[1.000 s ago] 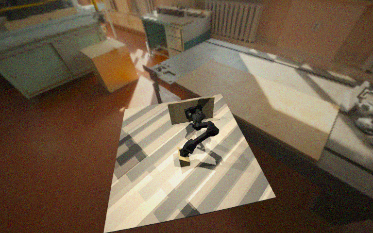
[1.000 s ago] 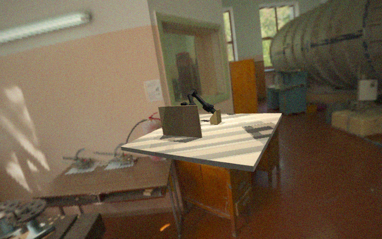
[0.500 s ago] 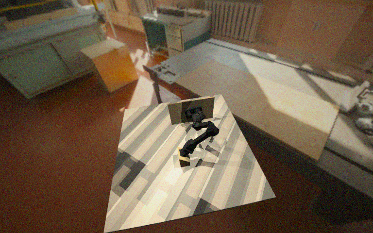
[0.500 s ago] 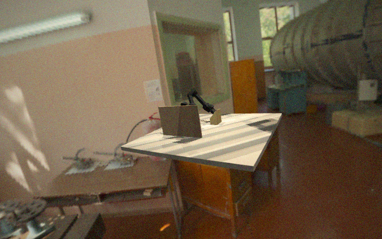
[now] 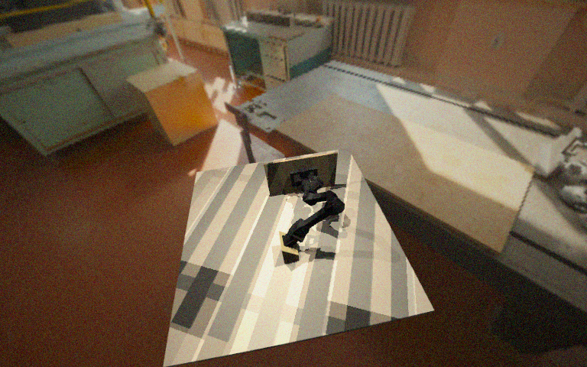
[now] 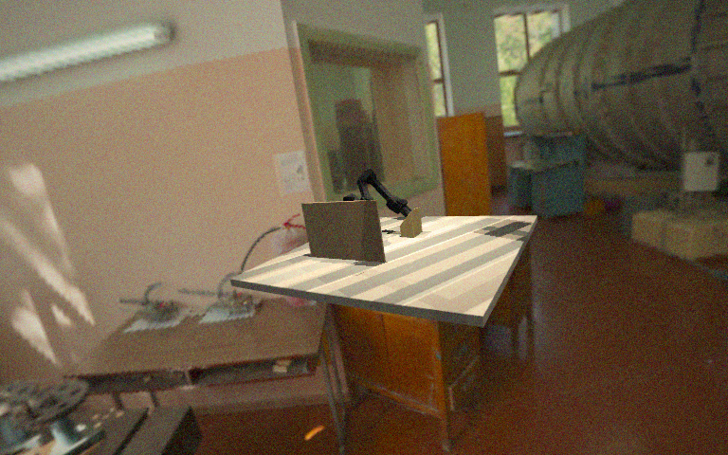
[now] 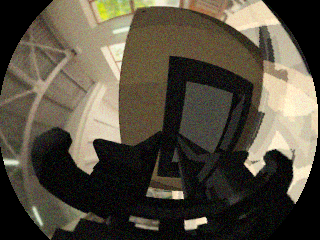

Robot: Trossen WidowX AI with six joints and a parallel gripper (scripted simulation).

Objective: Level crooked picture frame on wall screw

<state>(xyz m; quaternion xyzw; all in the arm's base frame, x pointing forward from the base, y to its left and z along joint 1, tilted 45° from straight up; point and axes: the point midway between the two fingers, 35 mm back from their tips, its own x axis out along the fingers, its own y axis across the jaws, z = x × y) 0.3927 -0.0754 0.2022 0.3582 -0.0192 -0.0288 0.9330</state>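
Note:
The black picture frame (image 5: 295, 178) (image 7: 175, 95) with a grey inner area is against the brown upright panel (image 5: 277, 183) (image 6: 343, 230) (image 7: 142, 60). In the top view its top edge looks roughly parallel to the panel's top edge, but a small tilt cannot be told. My gripper (image 5: 304, 179) (image 7: 168, 135) is shut on the picture frame, with the fingertips over its rail at the lower part of the wrist view. The arm and fingers cover part of the frame. The screw and notched strip are hidden. The exterior camera sees only the panel's back.
The panel stands near one edge of the striped table (image 5: 242, 319) (image 6: 445, 300). A tan angled block (image 5: 289, 257) (image 6: 410, 224) stands by the arm's base. The arm arches between it and the panel, and shadows fall across the table.

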